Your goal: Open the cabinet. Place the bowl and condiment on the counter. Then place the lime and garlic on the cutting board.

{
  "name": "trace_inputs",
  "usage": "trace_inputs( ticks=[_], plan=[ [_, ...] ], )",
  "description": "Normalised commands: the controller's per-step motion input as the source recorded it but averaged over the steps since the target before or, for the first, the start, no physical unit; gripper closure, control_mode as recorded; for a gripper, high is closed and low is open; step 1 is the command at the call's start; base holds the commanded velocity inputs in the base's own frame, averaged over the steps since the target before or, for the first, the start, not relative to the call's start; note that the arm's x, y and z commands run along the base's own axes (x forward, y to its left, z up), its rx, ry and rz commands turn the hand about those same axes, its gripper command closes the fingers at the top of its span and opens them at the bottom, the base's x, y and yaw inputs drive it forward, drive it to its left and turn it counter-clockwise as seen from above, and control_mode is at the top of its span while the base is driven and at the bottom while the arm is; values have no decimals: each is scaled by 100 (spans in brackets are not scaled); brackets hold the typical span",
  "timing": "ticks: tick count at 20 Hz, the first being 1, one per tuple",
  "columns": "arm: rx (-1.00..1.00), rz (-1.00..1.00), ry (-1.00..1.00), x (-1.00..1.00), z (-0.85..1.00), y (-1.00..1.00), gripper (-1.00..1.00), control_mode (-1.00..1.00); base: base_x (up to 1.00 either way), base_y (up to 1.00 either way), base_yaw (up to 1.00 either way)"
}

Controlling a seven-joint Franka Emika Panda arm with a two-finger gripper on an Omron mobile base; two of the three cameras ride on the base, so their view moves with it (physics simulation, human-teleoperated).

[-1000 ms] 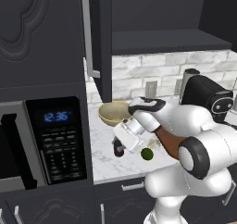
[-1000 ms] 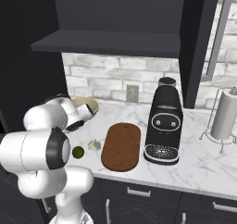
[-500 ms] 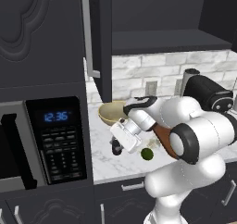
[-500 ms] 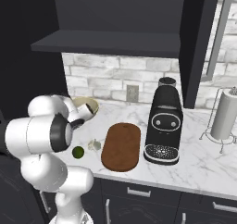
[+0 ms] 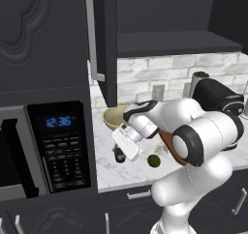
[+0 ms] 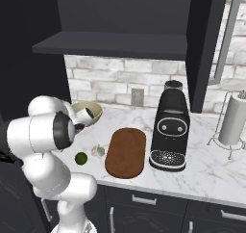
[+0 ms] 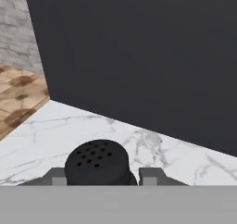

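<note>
Condiment [image 7: 96, 165] body was cut off at 6 o'clock in hand view; jaws' contact w/ it couldn't be told. Bowl [image 5: 114, 118] was partly hidden behind arm.

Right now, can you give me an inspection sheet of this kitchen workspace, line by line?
Surface: white marble counter, veined.
Job's things: dark wall cabinet door open; wide beige bowl on the counter; small black condiment bottle with a perforated cap between the jaws, low over the marble; green lime and pale garlic bulb on the counter left of the oval brown cutting board, which lies bare.
Clutter: black coffee machine; paper towel holder.
Grippers: gripper shut on the bottle.
Cables: nothing seen.
Surroundings: microwave; brick backsplash.
</note>
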Motion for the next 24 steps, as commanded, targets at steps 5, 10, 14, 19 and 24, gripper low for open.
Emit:
trace_inputs(
  ticks=[5,10,14,19,24],
  plan=[
    [0,0,-1,33,-16,0,100,-100,0,0,0],
    [0,0,-2,12,-8,0,-100,-100,0,0,0],
    [5,0,0,-1,47,-14,-100,-100,0,0,0],
    [6,0,0,-38,72,-28,-100,-100,0,0,0],
    [0,0,7,-60,84,-32,-100,-100,0,0,0]
  ],
)
